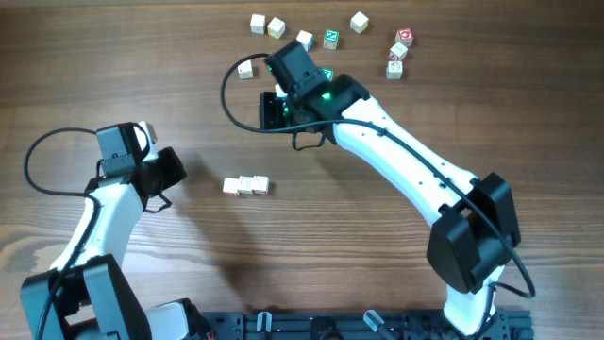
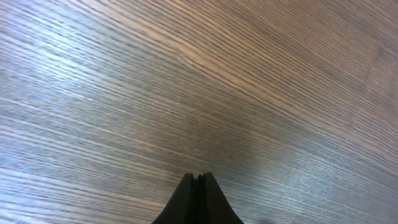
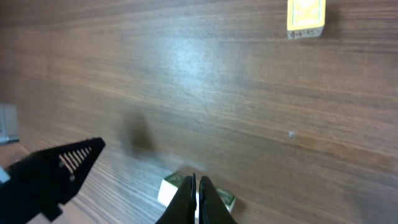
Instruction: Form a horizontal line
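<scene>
We are looking down at a dark wood-grain table (image 1: 396, 274). A row of three pale cubes (image 1: 245, 185) is lying left of centre, touching side by side, while loose cubes (image 1: 359, 22) are sitting scattered along the upper edge.

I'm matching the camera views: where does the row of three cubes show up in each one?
Overhead: the row of three cubes lies a little left of centre.
Left wrist: not in it.
Right wrist: at the bottom, partly behind the fingertips.
Shared landmark: the grained wooden table, which fills the background of all three views.
</scene>
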Controlling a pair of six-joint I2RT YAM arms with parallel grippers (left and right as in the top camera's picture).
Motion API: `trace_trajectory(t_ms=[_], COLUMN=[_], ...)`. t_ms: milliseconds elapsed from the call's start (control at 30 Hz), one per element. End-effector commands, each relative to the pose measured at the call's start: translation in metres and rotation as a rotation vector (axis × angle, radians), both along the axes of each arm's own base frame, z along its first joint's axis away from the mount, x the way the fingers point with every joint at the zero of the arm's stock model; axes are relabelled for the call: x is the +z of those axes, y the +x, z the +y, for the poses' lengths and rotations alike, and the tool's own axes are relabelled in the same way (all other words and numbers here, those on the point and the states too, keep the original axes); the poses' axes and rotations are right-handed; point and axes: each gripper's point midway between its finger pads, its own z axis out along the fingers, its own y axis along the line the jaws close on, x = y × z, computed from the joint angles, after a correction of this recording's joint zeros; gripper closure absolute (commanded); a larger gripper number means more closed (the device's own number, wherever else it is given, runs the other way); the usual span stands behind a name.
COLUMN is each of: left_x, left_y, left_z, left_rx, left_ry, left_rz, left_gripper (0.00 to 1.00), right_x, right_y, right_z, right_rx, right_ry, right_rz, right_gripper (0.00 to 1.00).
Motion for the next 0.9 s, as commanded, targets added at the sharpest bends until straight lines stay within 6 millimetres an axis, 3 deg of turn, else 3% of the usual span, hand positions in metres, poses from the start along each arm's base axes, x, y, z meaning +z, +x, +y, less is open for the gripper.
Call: trace_trajectory(t_ms=[0, 100, 167, 200, 233, 267, 333, 367, 467, 500, 633, 667, 700, 767, 867], left_x=[0.002, 0.001, -0.001, -0.001, -0.001, -0.001, -0.002, -0.002, -0.003, -0.003, -0.004, -0.004, -0.004, -0.004, -0.005], left_y=[-0.003, -0.005, -0.008, -0.009, -0.010, -0.011, -0.013, -0.014, -0.014, -0.015, -0.017, -0.017, -0.017, -0.017, -0.019], left_z=[0.007, 0.007, 0.008, 0.009, 0.012, 0.014, 0.015, 0.015, 0.014, 0.014, 0.013, 0.013, 0.013, 0.013, 0.013], left_rx=[0.037, 0.048, 0.088, 0.095, 0.104, 0.110, 0.115, 0.115, 0.115, 0.115, 0.114, 0.114, 0.114, 0.114, 0.114], left_ry=[-0.002, -0.010, -0.033, -0.034, -0.034, -0.035, -0.038, -0.038, -0.038, -0.039, -0.042, -0.042, -0.042, -0.043, -0.044], left_rz=[-0.003, 0.006, 0.022, 0.025, 0.026, 0.029, 0.038, 0.039, 0.042, 0.045, 0.058, 0.057, 0.058, 0.058, 0.065], left_gripper=[0.96, 0.96, 0.96, 0.96, 0.96, 0.96, 0.96, 0.96, 0.79, 0.76, 0.51, 0.37, 0.18, 0.00, 0.00], right_x=[0.028, 0.030, 0.019, 0.015, 0.010, 0.007, 0.005, 0.005, -0.004, -0.009, -0.025, -0.029, -0.031, -0.037, -0.047], right_y=[0.007, 0.001, -0.008, -0.009, -0.009, -0.008, 0.001, 0.004, 0.014, 0.014, 0.014, 0.012, 0.011, 0.008, 0.005], right_z=[0.010, 0.010, 0.005, 0.003, 0.001, -0.001, 0.006, 0.009, 0.021, 0.024, 0.024, 0.022, 0.022, 0.023, 0.029], right_rx=[-0.006, -0.014, -0.010, -0.006, -0.003, -0.008, -0.016, -0.018, -0.023, -0.020, -0.039, -0.045, -0.041, -0.034, -0.006], right_ry=[-0.042, -0.097, -0.162, -0.181, -0.203, -0.213, -0.187, -0.172, -0.107, -0.090, -0.075, -0.078, -0.078, -0.075, -0.058], right_rz=[-0.107, -0.125, -0.115, -0.120, -0.128, -0.133, -0.178, -0.192, -0.241, -0.246, -0.242, -0.231, -0.222, -0.213, -0.194], right_gripper=[0.95, 0.95, 0.90, 0.85, 0.69, 0.66, 0.78, 0.79, 0.95, 0.95, 0.95, 0.95, 0.95, 0.95, 0.95])
